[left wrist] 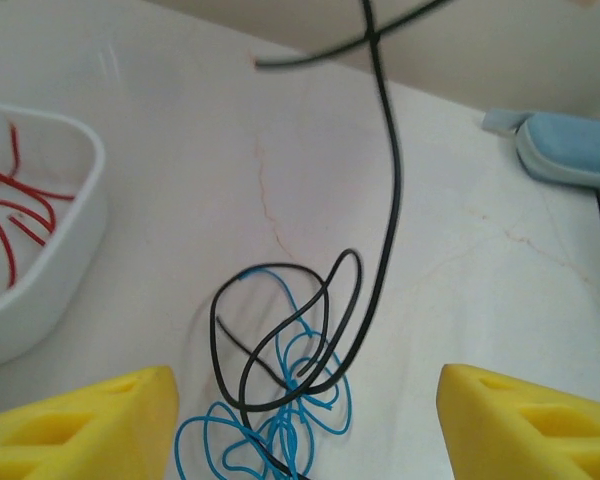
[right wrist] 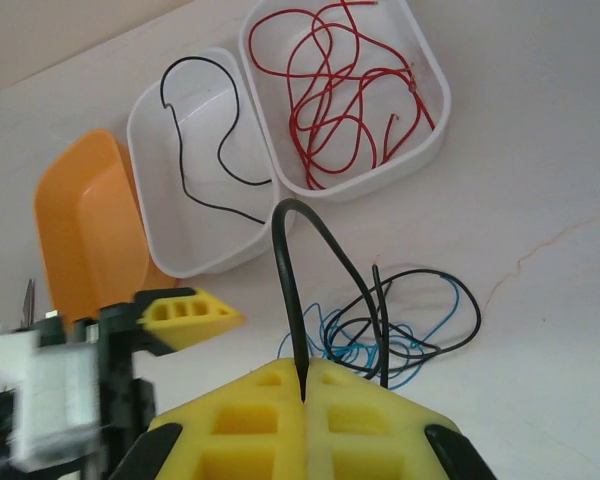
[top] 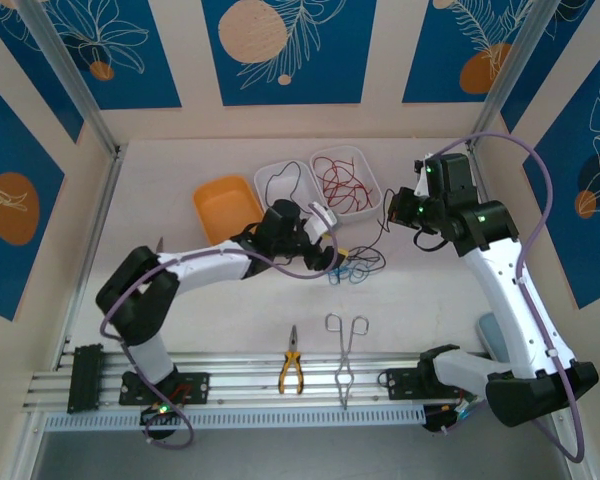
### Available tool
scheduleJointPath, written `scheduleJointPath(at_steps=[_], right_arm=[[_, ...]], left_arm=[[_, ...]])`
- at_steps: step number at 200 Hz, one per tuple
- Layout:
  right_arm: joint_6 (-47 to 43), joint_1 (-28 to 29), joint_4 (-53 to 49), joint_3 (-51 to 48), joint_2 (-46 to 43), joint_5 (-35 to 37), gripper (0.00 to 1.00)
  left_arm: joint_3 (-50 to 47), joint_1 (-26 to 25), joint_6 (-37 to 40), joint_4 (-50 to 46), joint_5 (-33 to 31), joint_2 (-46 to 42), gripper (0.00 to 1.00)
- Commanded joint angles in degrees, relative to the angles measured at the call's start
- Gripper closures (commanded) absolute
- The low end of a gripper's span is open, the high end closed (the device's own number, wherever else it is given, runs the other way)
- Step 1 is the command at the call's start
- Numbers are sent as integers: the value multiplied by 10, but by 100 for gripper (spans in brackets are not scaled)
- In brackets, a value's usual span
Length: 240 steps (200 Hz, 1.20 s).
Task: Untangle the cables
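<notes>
Nearest me, pliers [top: 291,372] and tongs [top: 346,358] lay at the rail between the arm bases.

Beyond them, mid-table, sat the tangle [top: 355,266]: blue cables [left wrist: 280,430] looped through a black cable [left wrist: 393,200]. My left gripper [left wrist: 305,400] hung just above that knot with its jaws wide and nothing between them. My right gripper [right wrist: 305,385] was raised to the right of the knot, its jaws pinched tight on the black cable, which rose from the tangle to its fingers.

At the far side, three bins stood in a row. The orange bin [top: 226,206] was leftmost, just beside the middle bin [right wrist: 195,120]. That white bin held a single black strand [right wrist: 220,150], curled loosely on its floor. The right bin [left wrist: 60,260], also white, held the red cables [right wrist: 325,100] in a loose heap, apart from the knot.
</notes>
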Motion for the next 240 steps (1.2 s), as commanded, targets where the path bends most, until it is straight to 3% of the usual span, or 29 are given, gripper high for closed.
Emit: scheduleJointPath(at_steps=[1, 79, 100, 135, 166, 201, 231, 240], right_arm=[[-12, 4, -19, 19, -10, -18, 99], [-18, 5, -21, 82, -11, -64, 100], [-19, 6, -14, 100, -10, -81, 100], [-40, 6, -33, 167, 6, -83, 100], [-62, 9, -47, 236, 19, -77, 100], [-73, 8, -45, 276, 41, -71, 100], [-79, 14, -19, 292, 68, -94, 100], [-82, 17, -16, 303, 79, -94, 100]], left_arm=[[36, -9, 34, 16, 44, 31, 34], [55, -38, 43, 41, 42, 70, 44], [74, -48, 28, 36, 5, 86, 63], [53, -50, -20, 91, -38, 88, 77], [18, -49, -41, 121, -70, 74, 81], [-64, -49, -79, 194, -115, 14, 63], [-135, -49, -103, 210, -169, -72, 32], [-157, -48, -109, 205, -184, -102, 18]])
